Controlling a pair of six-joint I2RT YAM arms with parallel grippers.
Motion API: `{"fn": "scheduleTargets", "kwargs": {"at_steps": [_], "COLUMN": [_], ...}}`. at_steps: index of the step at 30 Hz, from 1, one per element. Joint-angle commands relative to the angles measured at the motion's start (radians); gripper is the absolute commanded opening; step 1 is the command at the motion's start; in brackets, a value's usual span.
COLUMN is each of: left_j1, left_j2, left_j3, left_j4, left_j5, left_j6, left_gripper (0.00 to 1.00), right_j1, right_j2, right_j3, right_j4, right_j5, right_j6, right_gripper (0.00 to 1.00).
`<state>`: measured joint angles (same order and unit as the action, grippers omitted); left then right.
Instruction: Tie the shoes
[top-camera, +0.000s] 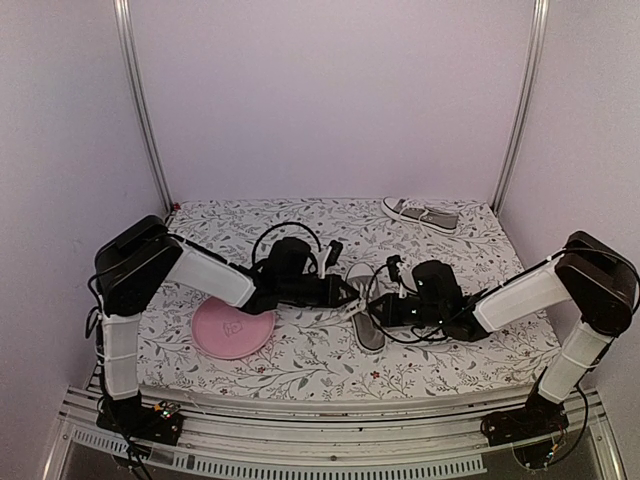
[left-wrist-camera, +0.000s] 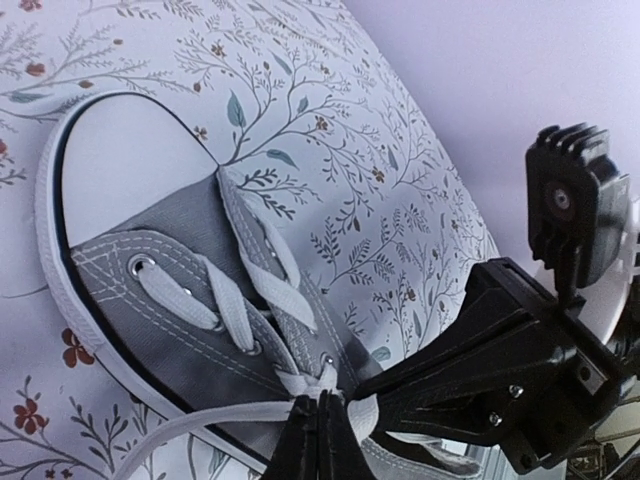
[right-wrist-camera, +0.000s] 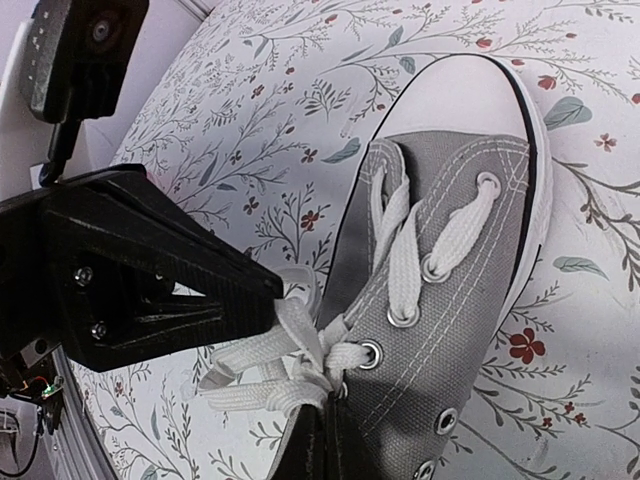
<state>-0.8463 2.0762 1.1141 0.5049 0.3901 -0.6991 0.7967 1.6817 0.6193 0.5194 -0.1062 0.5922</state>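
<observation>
Working shoe lies just right of the pink plate; the second shoe sits well apart from the plate, far behind it and to its right. Left gripper and right gripper are each pinched tight on the white laces near the top eyelets, from opposite sides. Judgement: the shoe is light with soft canvas and is likely to skid if tugged; the laces are flat and limp, so hold each strand close to the crossing.
</observation>
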Motion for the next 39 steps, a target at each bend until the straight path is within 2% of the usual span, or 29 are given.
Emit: {"fn": "scheduleTargets", "kwargs": {"at_steps": [1,20,31,39], "left_j1": [-0.007,-0.014,-0.043,-0.066], "left_j2": [-0.043,-0.030,-0.056,-0.045], "left_j3": [0.016,0.030,0.015,-0.059], "left_j4": [-0.028,-0.052,-0.060,-0.034], "left_j5": [-0.003,0.020,0.030,0.053], "left_j6": [0.025,0.014,-0.005,-0.052], "left_gripper": [0.00,0.00,0.00,0.00], "right_j1": [-0.008,-0.004,0.001,0.001], "right_j2": [-0.015,0.117,0.144,0.132], "right_j3": [0.004,0.100,0.102,0.093], "right_j4": [-0.019,0.060,0.042,0.047], "right_j5": [0.016,-0.061,0.070,0.090], "right_j6": [-0.014,-0.017,0.017,0.035], "right_gripper": [0.02,0.02,0.02,0.02]}}
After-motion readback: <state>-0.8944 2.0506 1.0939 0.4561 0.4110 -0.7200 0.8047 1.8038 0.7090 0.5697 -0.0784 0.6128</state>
